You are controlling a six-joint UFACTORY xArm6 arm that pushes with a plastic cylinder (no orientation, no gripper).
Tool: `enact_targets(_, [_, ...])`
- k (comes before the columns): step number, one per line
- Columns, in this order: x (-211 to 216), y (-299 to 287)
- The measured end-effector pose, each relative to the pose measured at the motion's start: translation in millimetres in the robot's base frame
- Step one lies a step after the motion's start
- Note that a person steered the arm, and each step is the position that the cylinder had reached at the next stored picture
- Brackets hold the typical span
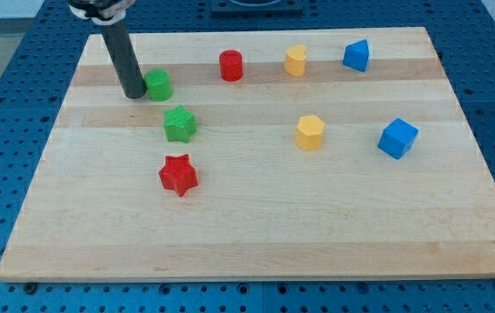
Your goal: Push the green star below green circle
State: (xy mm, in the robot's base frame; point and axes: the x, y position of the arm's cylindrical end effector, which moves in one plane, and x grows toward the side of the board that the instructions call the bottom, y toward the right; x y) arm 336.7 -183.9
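My tip (133, 93) stood on the wooden board (256, 235) near its upper left corner, touching or all but touching the left side of the green circle (158, 84). The rod has no jaws, so it grasped nothing; it only stood against that block.

The green star (179, 123) lay toward the view's bottom and slightly right of my tip, apart from it, with the green circle right beside my tip and above the star. The star sat just below the green circle and a little to its right; a narrow strip of bare wood separated the two.

The green star was a chunky, bright green block with blunt points, lying flat, its top face lighter than its sides. It cast a small shadow on the board.

The red star (178, 175) lay directly below the green star, near but not touching. A red cylinder (230, 65), a yellow heart-like block (295, 61) and a blue block (357, 56) ran along the view's top. A yellow hexagonal block (310, 133) and a blue cube (398, 138) lay at mid-height on the view's right, well apart from the star.
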Motion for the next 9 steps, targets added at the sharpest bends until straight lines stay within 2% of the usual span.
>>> enact_targets(3, [-1,39])
enact_targets(5, [29,-3])
enact_targets(6, [60,-7])
enact_targets(8, [130,31])
enact_targets(9, [135,36])
